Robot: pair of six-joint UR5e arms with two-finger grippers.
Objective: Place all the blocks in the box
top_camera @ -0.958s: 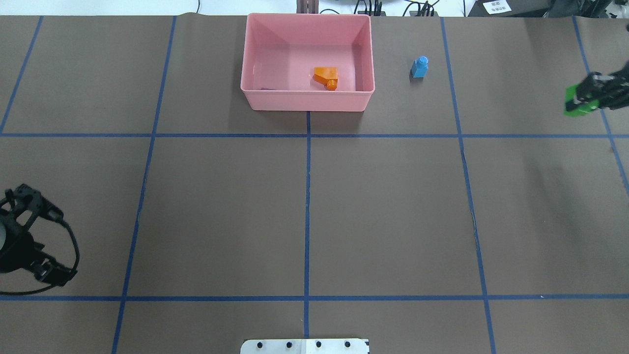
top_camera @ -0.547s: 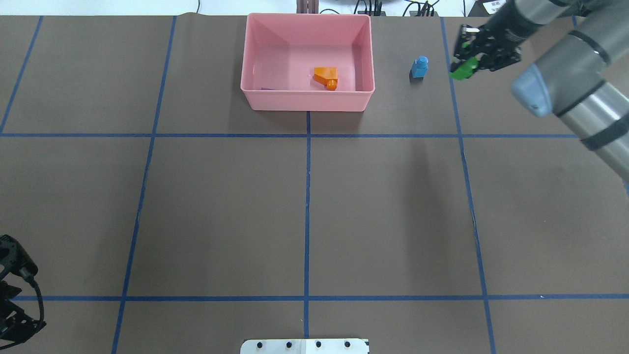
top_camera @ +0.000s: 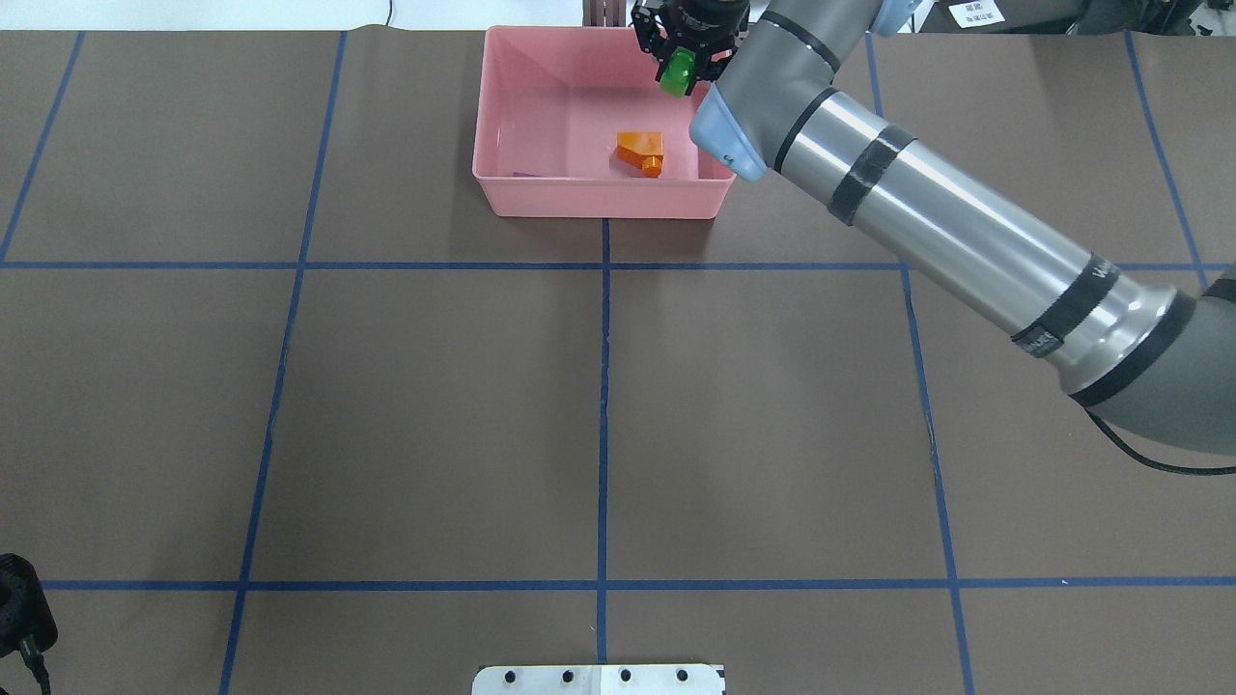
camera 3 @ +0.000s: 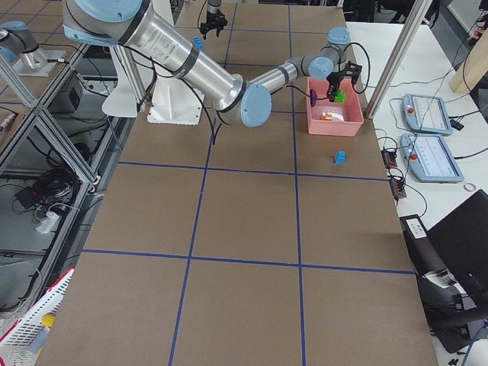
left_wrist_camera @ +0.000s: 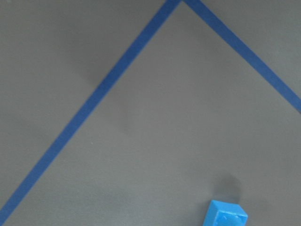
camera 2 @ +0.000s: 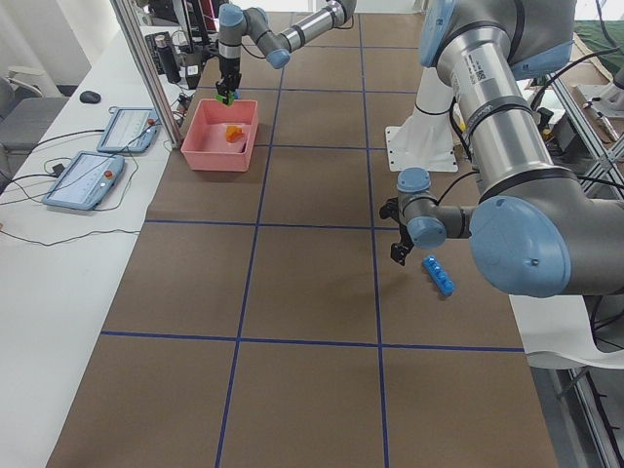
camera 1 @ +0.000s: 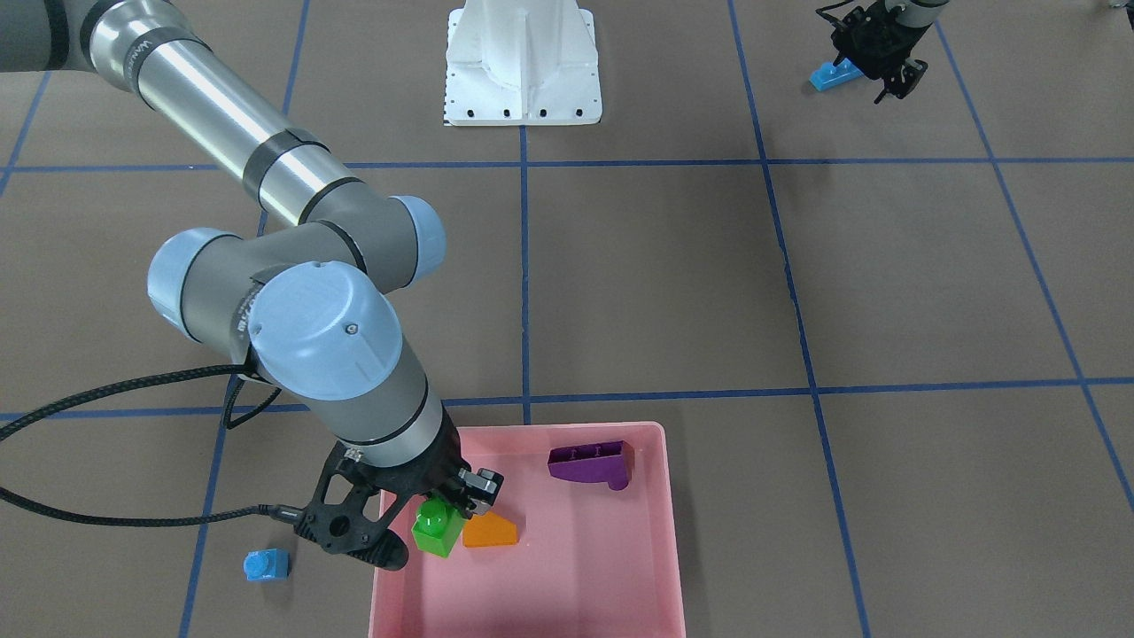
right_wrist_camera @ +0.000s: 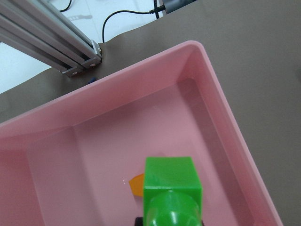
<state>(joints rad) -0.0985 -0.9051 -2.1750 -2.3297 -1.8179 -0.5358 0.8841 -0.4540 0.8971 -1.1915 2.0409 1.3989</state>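
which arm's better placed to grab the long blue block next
Left: the left gripper hovers beside the long blue block. The right gripper is over the pink box, shut on the green block.

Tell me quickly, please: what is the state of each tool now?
Left tool: holds nothing, long blue brick lies beside it; it is open.
Right tool: closed on the green brick, over the box.

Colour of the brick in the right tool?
Brick is green; right wrist view shows it best.
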